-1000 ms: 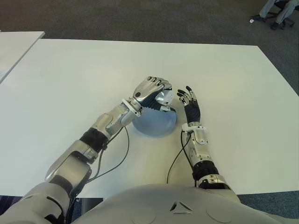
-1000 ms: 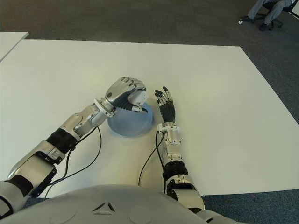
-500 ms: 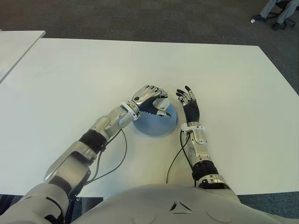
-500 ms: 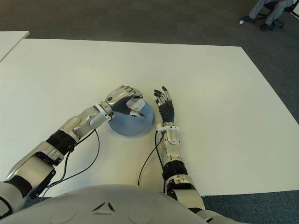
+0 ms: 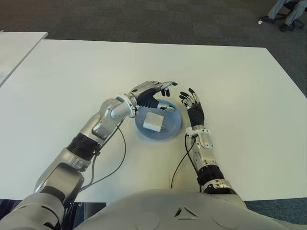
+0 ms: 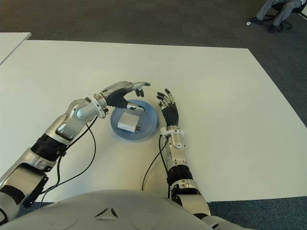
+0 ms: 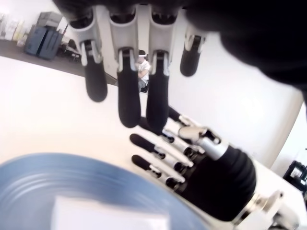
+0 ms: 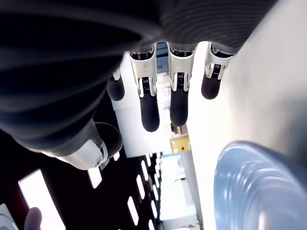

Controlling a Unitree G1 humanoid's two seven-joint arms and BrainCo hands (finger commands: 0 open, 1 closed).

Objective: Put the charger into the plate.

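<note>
A white charger [image 5: 154,121] lies inside the blue plate [image 5: 172,130] near the middle of the white table [image 5: 72,81]. My left hand [image 5: 156,93] hovers over the plate's far rim with its fingers spread and nothing in them. In the left wrist view the fingers [image 7: 128,91] hang straight above the plate [image 7: 72,184] and the charger [image 7: 105,218]. My right hand [image 5: 194,106] shows just right of the plate, fingers extended, holding nothing.
A second white table's corner [image 5: 19,45] shows at the far left. Dark carpet [image 5: 144,19] lies beyond the table's far edge, with a seated person's legs [image 5: 288,12] at the top right. Black cables [image 5: 112,165] trail from both forearms.
My left hand has opened and let go of the charger, which now lies in the plate. The hand has drawn back a little toward the far rim. The right hand has stayed in place.
</note>
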